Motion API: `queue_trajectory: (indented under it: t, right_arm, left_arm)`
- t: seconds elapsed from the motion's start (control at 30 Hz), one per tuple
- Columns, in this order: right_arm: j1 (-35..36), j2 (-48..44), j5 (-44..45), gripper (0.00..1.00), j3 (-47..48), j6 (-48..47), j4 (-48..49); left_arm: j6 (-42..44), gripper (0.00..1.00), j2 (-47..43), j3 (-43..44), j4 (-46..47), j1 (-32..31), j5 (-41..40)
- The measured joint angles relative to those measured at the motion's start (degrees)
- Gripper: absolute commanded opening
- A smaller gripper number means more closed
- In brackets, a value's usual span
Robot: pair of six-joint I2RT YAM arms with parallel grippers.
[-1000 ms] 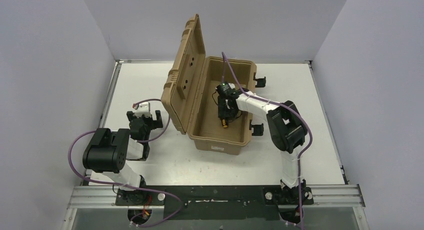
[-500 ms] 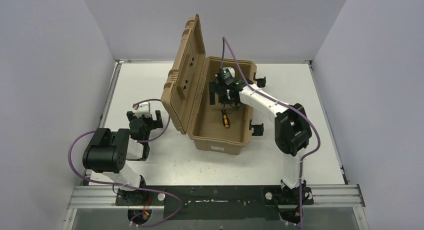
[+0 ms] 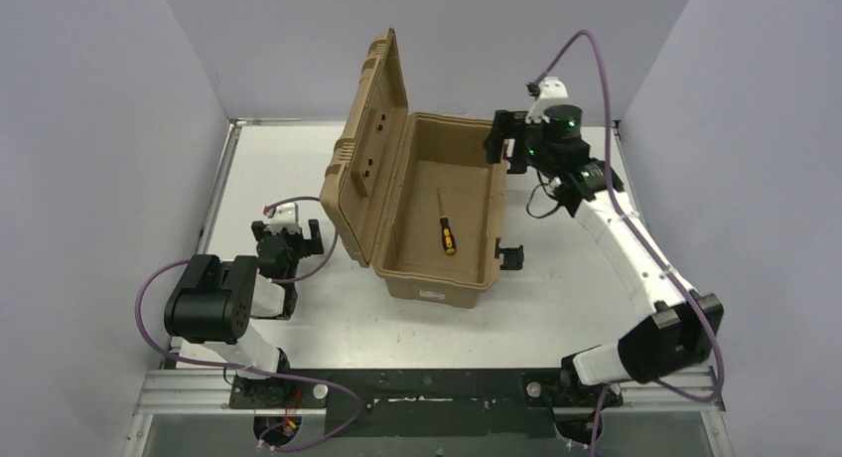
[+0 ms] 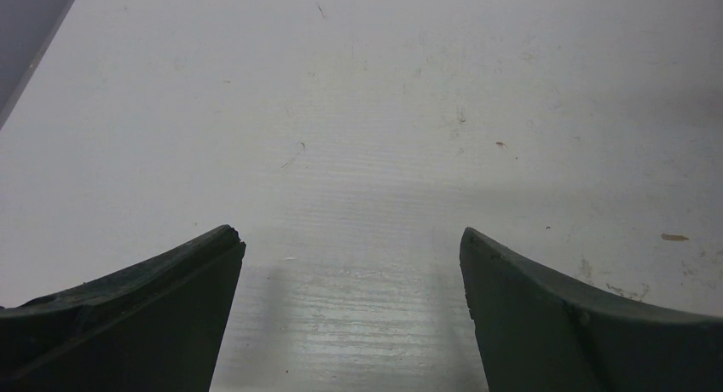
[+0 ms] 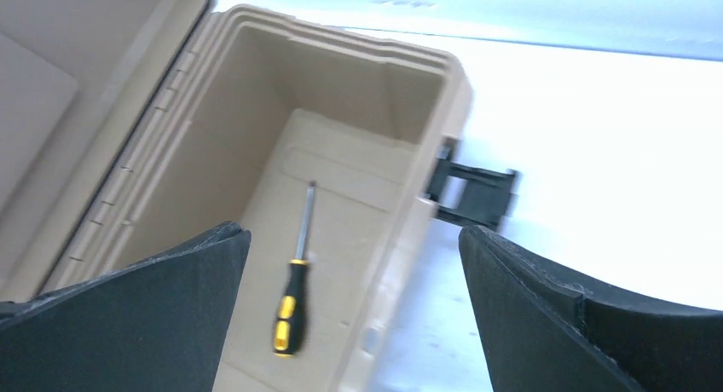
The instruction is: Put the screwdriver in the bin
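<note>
The screwdriver (image 3: 446,228), with its yellow and black handle and thin silver shaft, lies flat on the floor of the bin (image 3: 437,283). The bin is a tan case whose ribbed lid (image 3: 365,154) stands open on its left. My right gripper (image 3: 506,147) hangs open and empty above the bin's far right corner, apart from the tool. In the right wrist view the screwdriver (image 5: 290,302) shows between the spread fingers of that gripper (image 5: 354,234), far below it inside the bin (image 5: 341,43). My left gripper (image 3: 288,233) rests open over bare table left of the bin, its jaws (image 4: 351,239) holding nothing.
Black latches (image 3: 509,255) stick out from the bin's right side, one of them in the right wrist view (image 5: 473,187). Grey walls close the white table (image 3: 596,278) at the back and sides. The right arm's purple cable (image 3: 576,45) arcs above the gripper.
My right gripper opened and let go of the screwdriver, then rose out of the bin and swung to the back right. The screwdriver stays on the bin floor. The left arm has not moved.
</note>
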Motion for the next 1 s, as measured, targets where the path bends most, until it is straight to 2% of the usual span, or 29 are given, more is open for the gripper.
queue_trajectory:
  t: [0.17, 0.3, 0.4, 0.57, 0.7, 1.0]
  right_arm:
    - [-7.13, -11.5, 0.07, 1.0, -13.09, -7.23, 7.19]
    - [-13.62, -19.17, -1.64, 1.0, -29.05, -11.13, 16.31]
    - [-17.11, -22.21, -2.73, 1.0, -40.3, -12.09, 22.36]
    - [-18.58, -23.58, -3.65, 1.0, -55.01, -12.37, 30.84]
    - [-18.86, -23.47, -3.78, 1.0, -60.57, -12.37, 35.56]
    - [-19.23, -23.47, -3.78, 1.0, -66.25, -11.15, 45.09]
  left_arm:
    - [0.0, 0.97, 0.02, 0.0, 0.0, 0.0, -0.02]
    - [0.0, 0.97, 0.0, 0.0, 0.0, 0.0, -0.02]
    - [0.0, 0.97, 0.02, 0.0, 0.0, 0.0, -0.02]
    - [0.0, 0.97, 0.02, 0.0, 0.0, 0.0, -0.02]
    - [0.0, 0.97, 0.0, 0.0, 0.0, 0.0, -0.02]
    - [0.0, 0.97, 0.02, 0.0, -0.02, 0.0, -0.02]
